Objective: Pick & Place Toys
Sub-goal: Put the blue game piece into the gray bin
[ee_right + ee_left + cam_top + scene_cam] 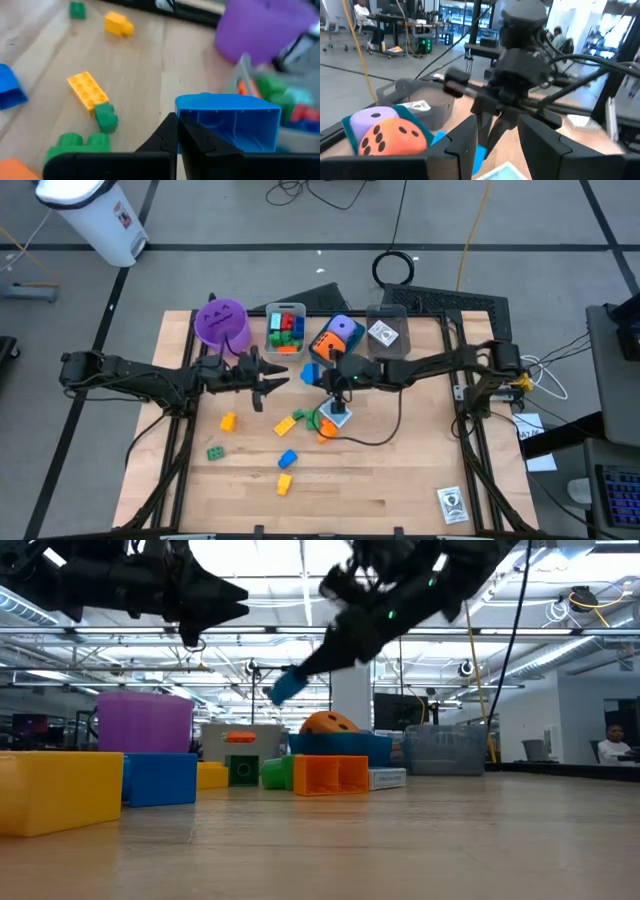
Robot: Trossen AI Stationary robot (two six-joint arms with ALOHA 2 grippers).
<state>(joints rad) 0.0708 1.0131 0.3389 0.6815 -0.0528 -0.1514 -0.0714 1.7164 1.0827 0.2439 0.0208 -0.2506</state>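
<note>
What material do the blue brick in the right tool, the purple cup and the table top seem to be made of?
Blue brick: seemingly hard, glossy plastic; thin hollow walls, even colour, soft sheen.
Purple cup: probably plastic too; uniform colour and a smooth surface, though its finish is hard to judge.
Table top: looks like light wood, matte; the grain and plank lines are visible.

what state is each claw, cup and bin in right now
right claw: shut on blue brick, raised off the table
left claw: open, empty, held above the table
purple cup: upright
clear bin: holds assorted bricks
blue bin: holds orange and purple dice
grey bin: holds a printed card pack
</note>
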